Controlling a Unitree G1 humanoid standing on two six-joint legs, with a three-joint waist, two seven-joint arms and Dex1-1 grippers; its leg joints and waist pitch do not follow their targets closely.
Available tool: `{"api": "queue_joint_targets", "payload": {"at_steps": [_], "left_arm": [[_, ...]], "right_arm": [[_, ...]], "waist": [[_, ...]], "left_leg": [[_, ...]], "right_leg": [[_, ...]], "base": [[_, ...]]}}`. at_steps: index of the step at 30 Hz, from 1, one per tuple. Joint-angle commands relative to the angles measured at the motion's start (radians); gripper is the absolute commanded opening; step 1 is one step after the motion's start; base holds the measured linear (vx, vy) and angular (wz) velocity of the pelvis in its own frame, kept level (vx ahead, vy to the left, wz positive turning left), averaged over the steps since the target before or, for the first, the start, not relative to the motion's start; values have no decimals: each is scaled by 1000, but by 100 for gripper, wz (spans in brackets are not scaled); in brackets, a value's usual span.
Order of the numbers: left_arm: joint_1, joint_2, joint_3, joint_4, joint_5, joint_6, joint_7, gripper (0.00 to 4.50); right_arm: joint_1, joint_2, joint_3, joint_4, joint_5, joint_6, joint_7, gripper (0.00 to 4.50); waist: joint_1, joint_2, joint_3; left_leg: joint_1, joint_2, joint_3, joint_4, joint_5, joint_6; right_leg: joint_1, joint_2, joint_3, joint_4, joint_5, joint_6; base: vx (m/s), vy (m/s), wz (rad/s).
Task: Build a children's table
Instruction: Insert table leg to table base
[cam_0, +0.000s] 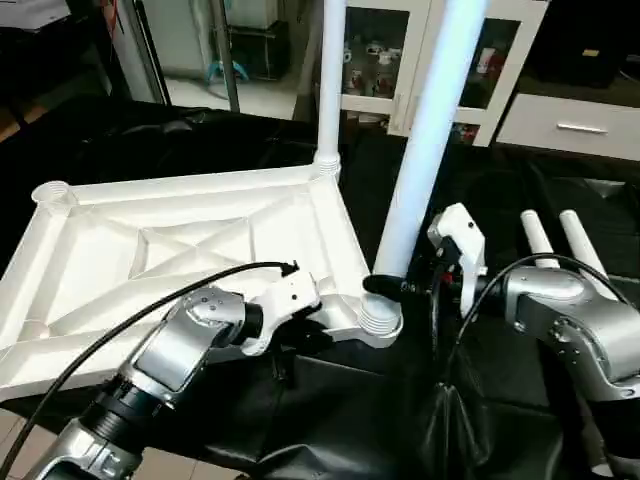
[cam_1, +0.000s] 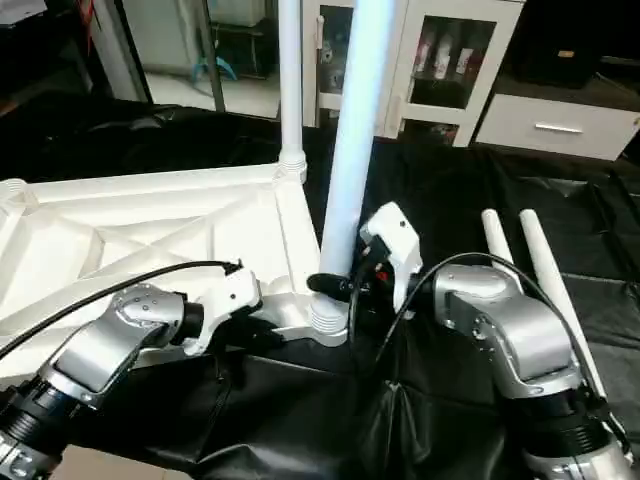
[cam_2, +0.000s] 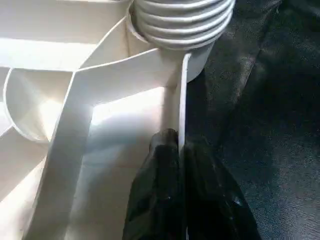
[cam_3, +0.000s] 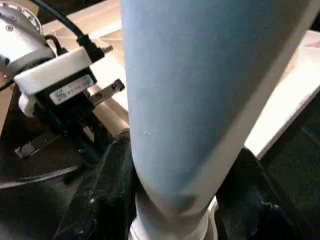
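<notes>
The white tabletop (cam_0: 180, 250) lies upside down on the black-covered surface, ribs facing up. One white leg (cam_0: 332, 80) stands upright in the far right corner socket. A second leg (cam_0: 430, 130) leans slightly over the near right corner socket (cam_0: 380, 322), its foot at the socket's mouth. My right gripper (cam_3: 175, 200) is shut on this leg just above the socket, one black finger (cam_3: 107, 190) on each side. My left gripper (cam_2: 179, 150) is shut on the tabletop's thin near rim, close to that same socket. Two loose legs (cam_0: 555, 240) lie side by side to the right.
An empty corner socket (cam_0: 52, 192) sits at the tabletop's far left. A white glass-door cabinet (cam_0: 390, 60) and a white drawer unit (cam_0: 580, 125) stand behind the work surface. A black cable (cam_0: 150, 300) loops over my left forearm.
</notes>
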Motion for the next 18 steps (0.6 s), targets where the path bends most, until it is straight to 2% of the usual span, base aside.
{"api": "queue_joint_targets", "payload": {"at_steps": [1,9,13,14,15,18], "left_arm": [[16,-31,25,27,-31,-7,30,0],[22,-28,21,20,-23,-14,30,0],[24,-27,21,20,-20,-16,29,0],[24,-27,22,20,-18,-18,28,0],[25,-27,22,19,-17,-18,28,0],[25,-25,22,18,-16,-18,26,0]], "right_arm": [[9,-15,31,7,-6,31,9,183],[-14,-27,61,51,-59,-1,1,183],[-20,-15,77,67,-70,-11,1,183],[-21,-9,88,73,-75,-17,0,183],[-22,-4,95,77,-77,-20,0,183],[-23,12,114,101,-82,-27,3,183]], "waist": [[7,-30,-45],[7,-36,-46],[8,-35,-46],[8,-33,-46],[7,-35,-45],[6,-34,-42]], "left_leg": [[6,58,-20,-72,-89,52],[7,57,-19,-71,-77,55],[5,58,-19,-70,-70,56],[6,58,-20,-71,-72,55],[6,58,-20,-71,-76,55],[10,58,-21,-75,-118,40]], "right_leg": [[35,-84,45,-73,-197,-191],[34,-85,44,-71,-180,-198],[35,-84,45,-69,-166,-200],[34,-84,45,-70,-164,-202],[33,-83,44,-71,-169,-203],[31,-84,45,-76,-214,-196]], "base": [[0,0,0],[0,0,0],[0,0,0],[0,0,0],[0,0,0],[0,0,0]]}}
